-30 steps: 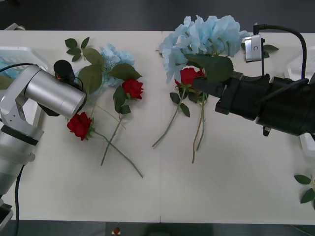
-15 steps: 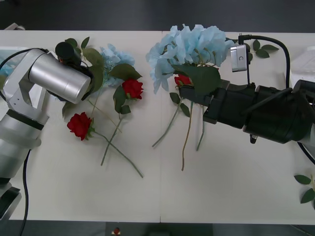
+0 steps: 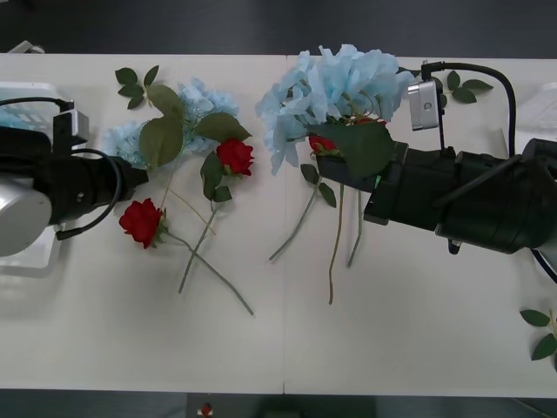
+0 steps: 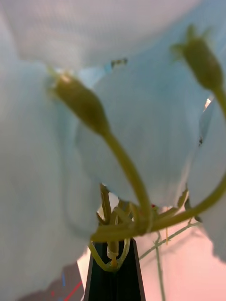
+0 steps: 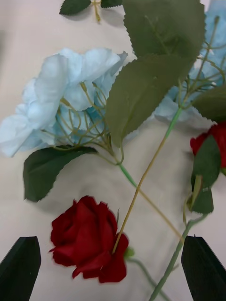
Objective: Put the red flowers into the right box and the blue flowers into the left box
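Your right pincer point(image 3: 335, 165) is clamped on a blue hydrangea cluster point(image 3: 335, 83), upper centre. Left pincer point(image 5: 113, 263) gapes over a red rose point(image 3: 142, 221); bare tabletop point(image 3: 392, 322) fills the lower frame.

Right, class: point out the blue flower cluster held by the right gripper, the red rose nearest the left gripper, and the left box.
blue flower cluster point(image 3: 335, 83), front view, on its petals.
red rose point(image 3: 141, 221), front view, on its bloom.
left box point(image 3: 26, 90), front view, on its rim.
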Controlling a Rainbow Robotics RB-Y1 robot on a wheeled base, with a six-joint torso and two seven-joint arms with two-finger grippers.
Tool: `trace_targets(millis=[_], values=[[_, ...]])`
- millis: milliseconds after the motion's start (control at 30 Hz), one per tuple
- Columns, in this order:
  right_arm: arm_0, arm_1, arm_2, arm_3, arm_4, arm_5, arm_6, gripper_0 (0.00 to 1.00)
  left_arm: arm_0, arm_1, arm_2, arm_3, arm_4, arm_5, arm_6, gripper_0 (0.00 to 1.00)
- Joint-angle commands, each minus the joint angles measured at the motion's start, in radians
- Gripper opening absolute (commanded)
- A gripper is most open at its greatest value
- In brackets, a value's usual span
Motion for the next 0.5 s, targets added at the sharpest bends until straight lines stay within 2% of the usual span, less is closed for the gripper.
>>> trace_targets(millis=[33, 133, 300, 367, 500], values=[[-0.018, -0.008, -0.006, -0.03, -0.035, -0.001, 0.05, 0.0, 0.114, 0.024, 0.129, -0.101, 0.161, -0.067, -0.192, 0.86], [-0.018, -0.01, -0.006, -0.03, -0.045, 0.016, 0.055, 0.0, 0.186, 0.024, 0.166, -0.117, 0.293, -0.143, -0.355, 0.86], [-0.018, -0.008, -0.006, -0.023, -0.067, 0.036, 0.061, 0.0, 0.271, 0.013, 0.149, -0.115, 0.48, -0.303, -0.625, 0.86], [-0.018, -0.01, -0.006, -0.02, -0.085, 0.041, 0.066, 0.0, 0.3, 0.001, 0.135, -0.094, 0.648, -0.361, -0.788, 0.86], [-0.018, -0.008, -0.006, -0.019, -0.094, 0.041, 0.073, 0.0, 0.326, -0.019, 0.125, -0.035, 0.918, -0.374, -1.099, 0.86]])
